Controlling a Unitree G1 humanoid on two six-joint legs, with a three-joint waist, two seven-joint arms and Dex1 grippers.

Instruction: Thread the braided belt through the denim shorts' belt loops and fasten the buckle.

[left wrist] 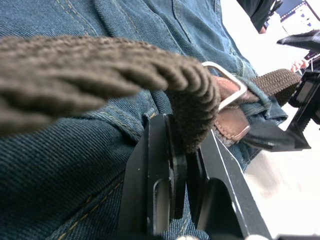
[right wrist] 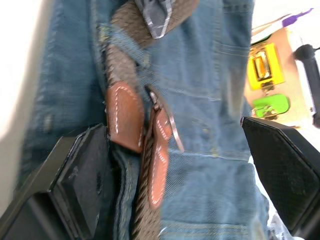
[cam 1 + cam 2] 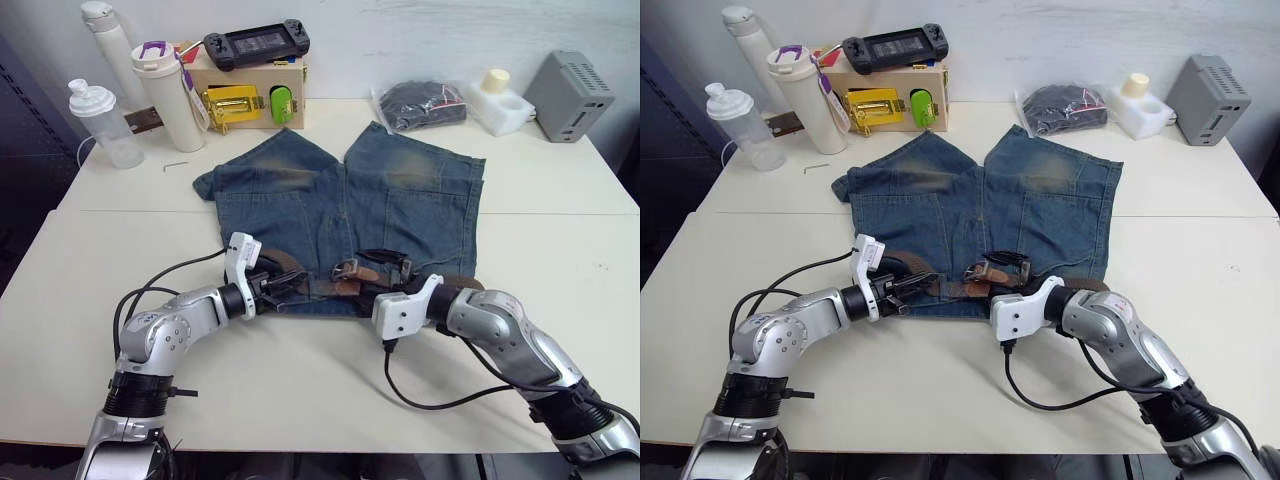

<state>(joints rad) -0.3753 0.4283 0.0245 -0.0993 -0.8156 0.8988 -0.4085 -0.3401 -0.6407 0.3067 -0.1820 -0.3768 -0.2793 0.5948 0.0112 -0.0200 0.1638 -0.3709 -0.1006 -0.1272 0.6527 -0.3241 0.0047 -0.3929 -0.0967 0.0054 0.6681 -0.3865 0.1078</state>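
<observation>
white table (image 3: pixel 560 250) up front, denim shorts (image 3: pixel 400 205) spread flat, waistband toward the robot. left gripper (image 1: pixel 185 165) pinched tight on the braided belt (image 1: pixel 100 70) at the waistband's left part. mid-waist, the buckle (image 2: pixel 162 117) beside the leather tip. right gripper (image 2: pixel 175 175) spread wide around that spot.

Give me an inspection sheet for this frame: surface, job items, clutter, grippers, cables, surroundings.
Surface: white table.
Job items: shorts flat, waistband toward the robot; belt along the waistband, buckle beside the leather tip, not fastened.
Clutter: bottles, tumbler, latch box, game controller, bagged bundle, grey unit.
Grippers: left gripper shut on belt; right gripper open over the belt ends.
Cables: black wrist cables on the table.
Surroundings: white wall.
</observation>
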